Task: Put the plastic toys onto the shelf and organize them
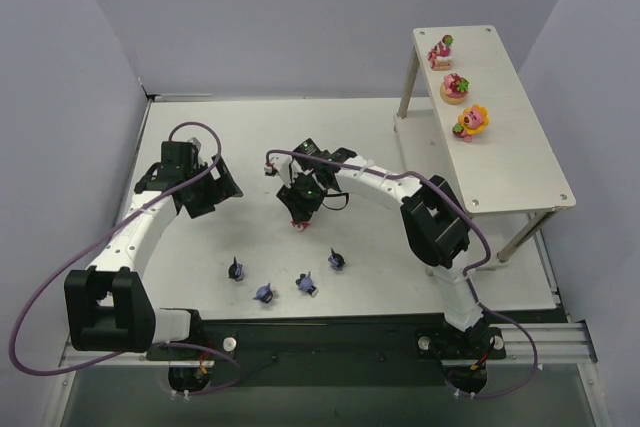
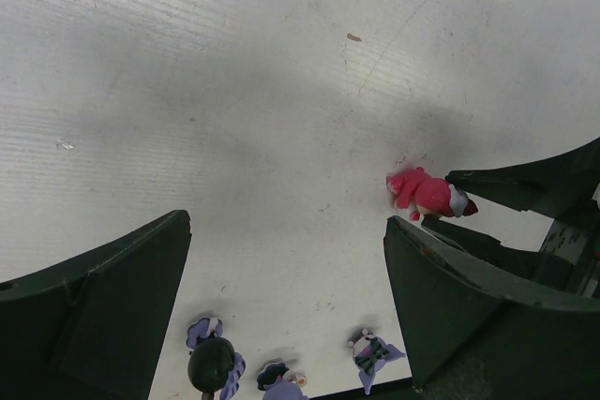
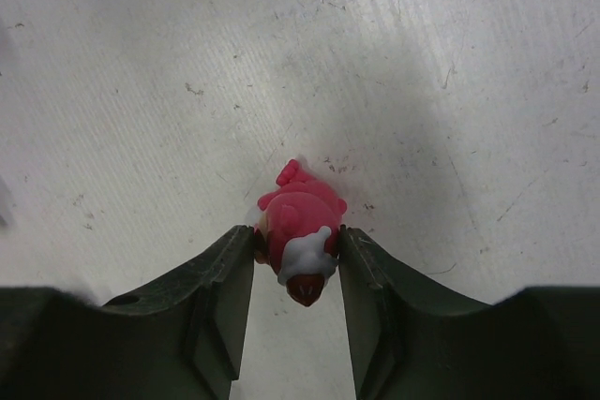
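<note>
My right gripper is down at the white tabletop, its two fingers pressed against either side of a pink toy with a white and dark red top. In the top view this pink toy lies mid-table under the right gripper. Three bright toys stand in a row on the top board of the shelf at the right. Several dark blue-purple toys sit near the front of the table. My left gripper hovers open to the left. Between its fingers the left gripper holds nothing.
The left wrist view shows three dark toys at its bottom edge and the pink toy beside the right arm's fingers. Grey walls enclose the table on the left, back and right. The shelf's legs stand on the table's right side.
</note>
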{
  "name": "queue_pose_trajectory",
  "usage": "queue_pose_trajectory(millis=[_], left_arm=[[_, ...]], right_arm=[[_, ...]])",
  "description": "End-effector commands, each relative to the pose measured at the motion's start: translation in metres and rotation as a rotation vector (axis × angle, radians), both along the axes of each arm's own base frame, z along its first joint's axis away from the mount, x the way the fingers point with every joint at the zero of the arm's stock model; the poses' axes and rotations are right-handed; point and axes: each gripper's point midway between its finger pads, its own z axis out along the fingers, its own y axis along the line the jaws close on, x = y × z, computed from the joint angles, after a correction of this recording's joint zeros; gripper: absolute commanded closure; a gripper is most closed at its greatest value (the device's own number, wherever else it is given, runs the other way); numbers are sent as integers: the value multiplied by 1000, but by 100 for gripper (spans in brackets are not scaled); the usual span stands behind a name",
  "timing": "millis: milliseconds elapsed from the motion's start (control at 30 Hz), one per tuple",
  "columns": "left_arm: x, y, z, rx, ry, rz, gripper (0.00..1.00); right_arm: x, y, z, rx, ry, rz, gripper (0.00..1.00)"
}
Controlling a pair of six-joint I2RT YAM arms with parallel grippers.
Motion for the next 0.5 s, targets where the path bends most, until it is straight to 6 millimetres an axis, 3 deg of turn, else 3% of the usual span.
queue_pose_trajectory(millis=[0,33,67,133,200,300,467], left_arm=[[11,2,17,12,-49,-2,6],[10,2,15,13,-46,-1,6],[11,2,15,11,-46,-1,6],[11,1,16,7,-47,-1,6],[10,1,15,5,-46,-1,6],[10,0,14,4,-45,-2,6],[11,0,14,0,-50,1,6]], right_arm=[[4,2,5,-14,-16,-16,69],[5,2,6,-15,-13,-24,75],[4,2,6,-21,-14,-35,90],[2,0,10,-27,-12,-48,100],[-2,-4,13,-36,-7,-71,100],[-7,-4,39,5,-3,-130,100],[-14,-8,117,106,2,-293,100]])
